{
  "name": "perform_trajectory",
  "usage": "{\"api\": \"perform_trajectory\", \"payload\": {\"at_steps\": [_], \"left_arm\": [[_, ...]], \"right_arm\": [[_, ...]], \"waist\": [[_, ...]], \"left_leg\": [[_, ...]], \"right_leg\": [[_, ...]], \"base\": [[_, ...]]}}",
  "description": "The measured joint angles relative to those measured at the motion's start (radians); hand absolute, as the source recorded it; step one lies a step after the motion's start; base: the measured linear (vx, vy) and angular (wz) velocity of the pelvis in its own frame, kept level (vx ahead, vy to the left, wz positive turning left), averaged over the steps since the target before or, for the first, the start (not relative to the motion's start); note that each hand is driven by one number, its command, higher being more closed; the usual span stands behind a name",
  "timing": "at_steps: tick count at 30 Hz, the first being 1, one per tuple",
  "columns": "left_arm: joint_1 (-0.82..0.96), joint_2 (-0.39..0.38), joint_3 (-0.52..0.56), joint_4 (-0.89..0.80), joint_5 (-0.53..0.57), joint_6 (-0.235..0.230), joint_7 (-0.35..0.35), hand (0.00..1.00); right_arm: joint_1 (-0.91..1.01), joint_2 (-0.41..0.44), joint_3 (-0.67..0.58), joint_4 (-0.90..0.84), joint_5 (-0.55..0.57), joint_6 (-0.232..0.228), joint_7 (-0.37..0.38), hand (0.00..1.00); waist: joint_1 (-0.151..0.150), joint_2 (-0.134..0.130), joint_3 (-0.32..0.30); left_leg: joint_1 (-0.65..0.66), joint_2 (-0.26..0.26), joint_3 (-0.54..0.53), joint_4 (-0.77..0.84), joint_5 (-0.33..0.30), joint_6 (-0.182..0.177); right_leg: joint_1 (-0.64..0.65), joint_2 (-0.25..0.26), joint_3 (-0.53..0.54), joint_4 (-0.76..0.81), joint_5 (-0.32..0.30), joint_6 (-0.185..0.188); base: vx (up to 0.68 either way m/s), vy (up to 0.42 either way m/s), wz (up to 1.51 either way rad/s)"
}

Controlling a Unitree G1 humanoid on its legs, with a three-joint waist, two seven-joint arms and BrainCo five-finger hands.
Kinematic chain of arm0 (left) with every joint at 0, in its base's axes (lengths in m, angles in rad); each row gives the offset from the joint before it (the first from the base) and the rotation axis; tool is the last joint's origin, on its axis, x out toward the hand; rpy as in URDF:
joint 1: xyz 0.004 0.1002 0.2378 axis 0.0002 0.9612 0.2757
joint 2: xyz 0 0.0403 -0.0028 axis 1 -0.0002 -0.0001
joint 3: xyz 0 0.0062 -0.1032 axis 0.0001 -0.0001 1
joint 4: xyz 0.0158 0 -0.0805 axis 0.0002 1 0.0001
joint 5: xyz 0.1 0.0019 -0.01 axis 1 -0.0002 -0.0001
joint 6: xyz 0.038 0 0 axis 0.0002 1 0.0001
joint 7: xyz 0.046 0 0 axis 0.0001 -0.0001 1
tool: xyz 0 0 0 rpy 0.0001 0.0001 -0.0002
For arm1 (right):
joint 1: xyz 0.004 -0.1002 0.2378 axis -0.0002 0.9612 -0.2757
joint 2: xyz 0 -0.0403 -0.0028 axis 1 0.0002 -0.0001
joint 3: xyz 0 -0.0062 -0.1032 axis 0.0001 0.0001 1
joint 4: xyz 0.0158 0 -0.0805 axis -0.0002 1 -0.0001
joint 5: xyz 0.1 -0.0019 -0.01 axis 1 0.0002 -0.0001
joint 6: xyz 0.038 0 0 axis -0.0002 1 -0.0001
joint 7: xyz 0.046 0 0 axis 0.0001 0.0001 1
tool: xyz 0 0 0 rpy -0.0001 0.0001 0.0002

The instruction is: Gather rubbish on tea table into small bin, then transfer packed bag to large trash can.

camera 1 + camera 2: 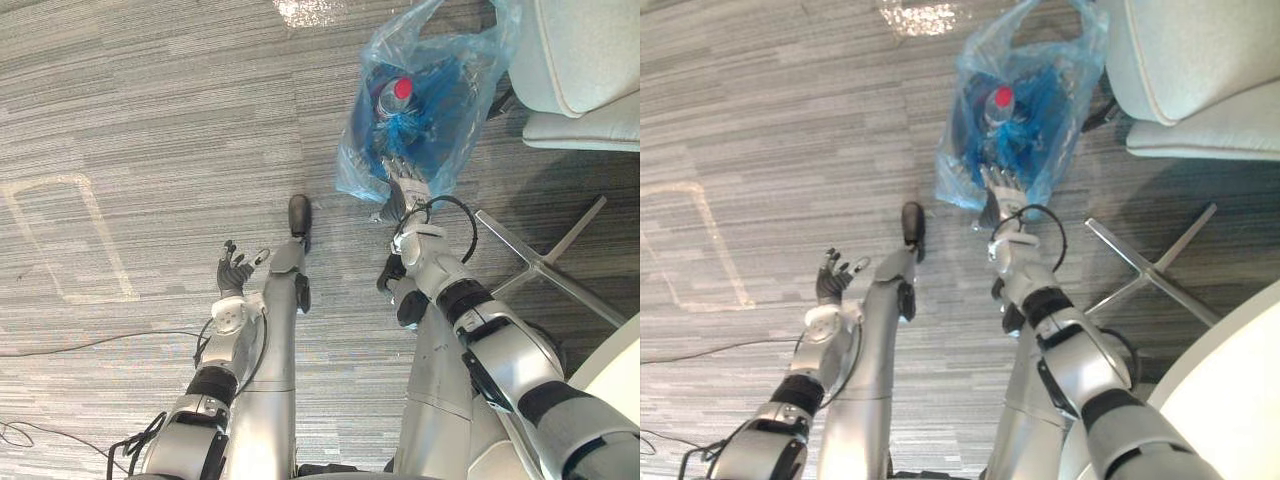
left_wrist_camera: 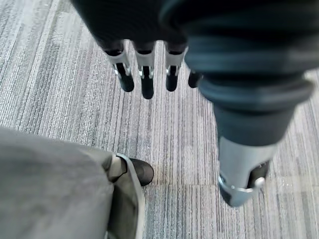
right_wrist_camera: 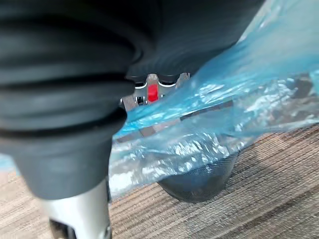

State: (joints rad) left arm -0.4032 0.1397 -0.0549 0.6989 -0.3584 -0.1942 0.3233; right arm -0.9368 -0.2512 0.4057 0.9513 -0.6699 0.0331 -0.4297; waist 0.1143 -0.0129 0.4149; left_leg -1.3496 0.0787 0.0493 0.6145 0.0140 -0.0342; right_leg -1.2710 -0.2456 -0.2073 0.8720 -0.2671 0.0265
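Over striped carpet (image 1: 150,100): right hand (image 1: 405,190) at crinkly blue bag (image 1: 430,90), fingers hidden; left hand (image 1: 232,275) fingers loose.

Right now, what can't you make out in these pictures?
Whether the right hand grips the bag: plastic and its own cover hide that, right wrist view.
Bag's contents beyond a red-capped bottle: crinkled plastic, eye views.
The bin: bag covers most of it, right wrist view.
The chair: cut off by eye views' edge.

The bag (image 1: 455,115) is blue, the carpet (image 1: 150,120) striped grey.
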Motion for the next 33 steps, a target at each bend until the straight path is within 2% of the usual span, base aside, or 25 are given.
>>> {"api": "perform_trajectory", "payload": {"at_steps": [15,21,24,29,33], "left_arm": [[-0.002,-0.025,0.018,-0.001,0.002,-0.002,0.0,0.0],[-0.001,-0.023,0.02,0.011,0.009,0.015,0.0,0.0],[0.007,-0.023,0.019,0.023,0.026,0.03,-0.003,0.0],[0.049,-0.026,-0.006,0.042,0.063,0.055,-0.025,0.0],[0.118,-0.044,-0.025,0.069,0.095,0.075,-0.047,0.0]], "right_arm": [[-0.001,0.012,-0.003,0.001,0.006,0.006,0.016,1.0],[0.046,0.005,-0.012,-0.112,0.019,0.003,0.008,1.0],[0.104,0.006,-0.011,-0.176,0.044,0.002,0.001,1.0],[0.252,0.014,-0.004,-0.276,0.082,-0.012,0.003,1.0],[0.418,0.02,-0.004,-0.398,0.094,-0.03,0.028,1.0]], "waist": [[0.02,0.002,-0.001],[0.024,0.002,-0.001],[0.025,0.002,-0.002],[0.021,0.0,-0.003],[0.006,-0.005,-0.006]], "left_leg": [[-0.001,0.0,-0.013,0.031,0.0,-0.004],[0.031,0.014,-0.017,0.06,-0.009,-0.002],[0.078,0.022,-0.017,0.064,-0.031,0.002],[0.223,0.032,0.002,0.011,-0.03,0.004],[0.419,0.028,0.011,-0.063,-0.027,-0.003]], "right_leg": [[0.004,-0.001,-0.005,0.031,-0.016,-0.006],[0.049,0.013,-0.006,0.03,-0.015,-0.007],[0.103,0.02,-0.007,0.022,-0.016,-0.007],[0.247,0.032,-0.008,-0.052,0.005,-0.005],[0.449,0.039,-0.02,-0.142,0.014,0.003]], "base": [[-0.05,0.003,0.02],[-0.06,0.006,-0.08],[-0.07,-0.003,-0.11],[-0.03,-0.006,-0.1],[0.04,-0.02,0.02]]}}
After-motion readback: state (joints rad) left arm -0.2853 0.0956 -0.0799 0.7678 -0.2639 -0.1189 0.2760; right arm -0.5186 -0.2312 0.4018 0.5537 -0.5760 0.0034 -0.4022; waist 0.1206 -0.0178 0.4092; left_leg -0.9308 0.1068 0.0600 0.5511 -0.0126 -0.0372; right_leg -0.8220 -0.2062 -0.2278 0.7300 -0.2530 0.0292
